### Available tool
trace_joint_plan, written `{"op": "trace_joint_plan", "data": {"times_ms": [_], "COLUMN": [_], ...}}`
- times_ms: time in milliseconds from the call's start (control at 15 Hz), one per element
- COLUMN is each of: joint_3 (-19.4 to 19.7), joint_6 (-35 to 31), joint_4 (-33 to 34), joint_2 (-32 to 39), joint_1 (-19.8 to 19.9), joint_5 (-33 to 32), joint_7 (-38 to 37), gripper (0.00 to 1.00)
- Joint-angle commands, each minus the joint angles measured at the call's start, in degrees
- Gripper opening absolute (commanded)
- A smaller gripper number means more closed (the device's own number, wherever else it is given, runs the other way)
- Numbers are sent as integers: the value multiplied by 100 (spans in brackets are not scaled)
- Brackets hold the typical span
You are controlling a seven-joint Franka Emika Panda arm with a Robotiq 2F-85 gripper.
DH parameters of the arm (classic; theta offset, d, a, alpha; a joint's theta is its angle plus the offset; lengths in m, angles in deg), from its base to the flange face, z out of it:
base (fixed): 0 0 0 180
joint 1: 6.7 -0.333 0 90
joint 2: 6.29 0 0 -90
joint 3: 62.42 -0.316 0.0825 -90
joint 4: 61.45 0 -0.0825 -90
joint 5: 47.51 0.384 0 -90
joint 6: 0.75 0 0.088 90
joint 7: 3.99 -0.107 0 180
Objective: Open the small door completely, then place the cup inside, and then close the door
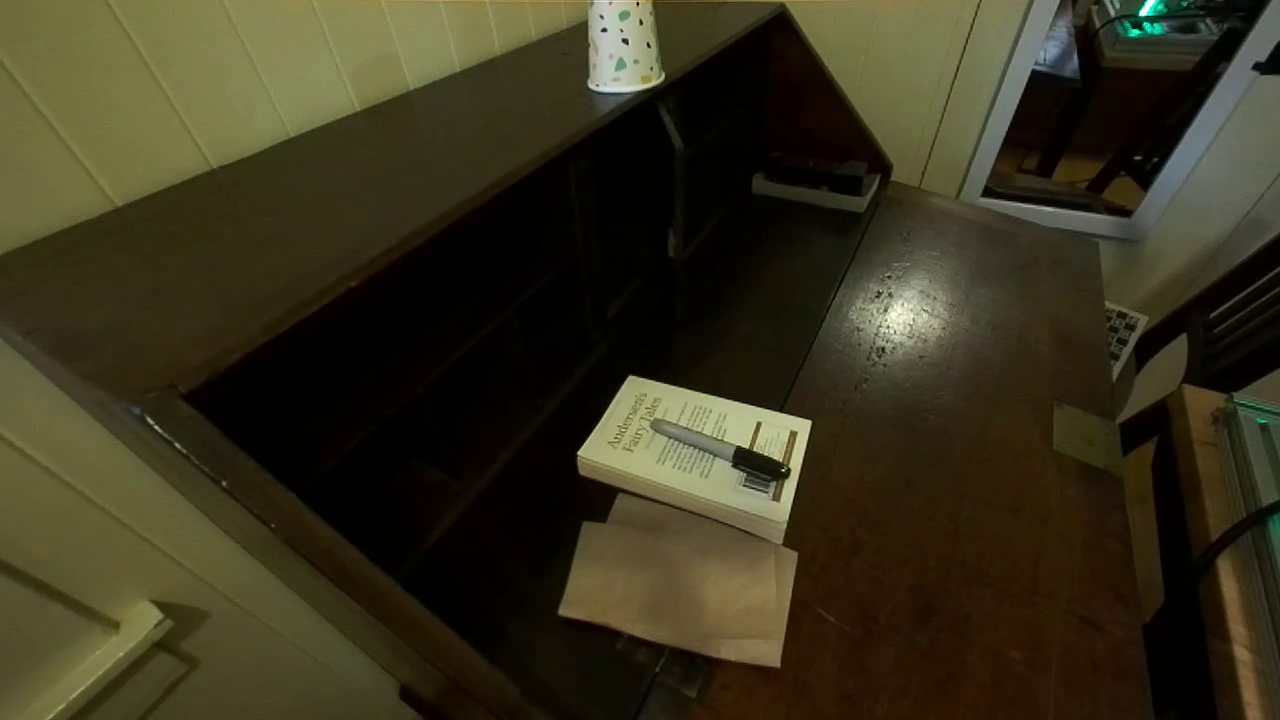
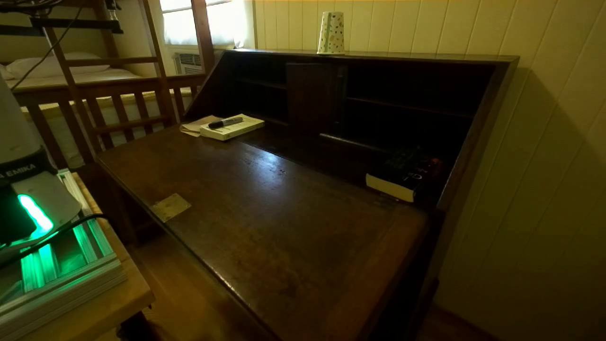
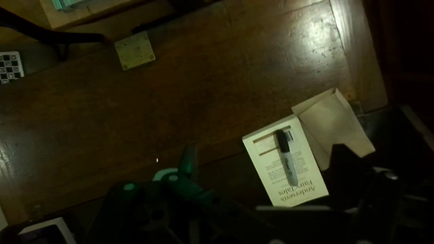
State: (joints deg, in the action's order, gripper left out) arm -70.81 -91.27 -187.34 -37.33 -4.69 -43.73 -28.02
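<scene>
The gripper (image 3: 264, 150) stands spread, empty, over the desk (image 2: 265, 222); the small door (image 2: 310, 97) likely lies far of it, long axis upright. The paper cup (image 2: 331, 34) sits inverted on the desk's far top, above the door. 1 cup, 1 door, 1 marker (image 2: 225, 123); Andersen's Fairy Tales (image 2: 236, 129) left and the black-covered book (image 2: 400, 170) right make 2 books.

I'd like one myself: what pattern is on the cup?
The cup is white with scattered green, tan and dark flecks, clearest in an exterior view.

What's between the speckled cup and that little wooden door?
The desk's top board: in both exterior views, the cup stands upside down on it, with the small door below.
</scene>
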Motion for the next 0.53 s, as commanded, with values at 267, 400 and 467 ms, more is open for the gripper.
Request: {"op": "trace_joint_plan", "data": {"times_ms": [267,400,467], "joint_3": [212,257,291], "joint_6": [-1319,-1611,-1739], "joint_4": [78,58,28], "joint_2": [667,789,838], "joint_1": [187,179,160], "joint_5": [54,69,105], "joint_7": [-325,-333,-306], "gripper": [100,100,100]}}
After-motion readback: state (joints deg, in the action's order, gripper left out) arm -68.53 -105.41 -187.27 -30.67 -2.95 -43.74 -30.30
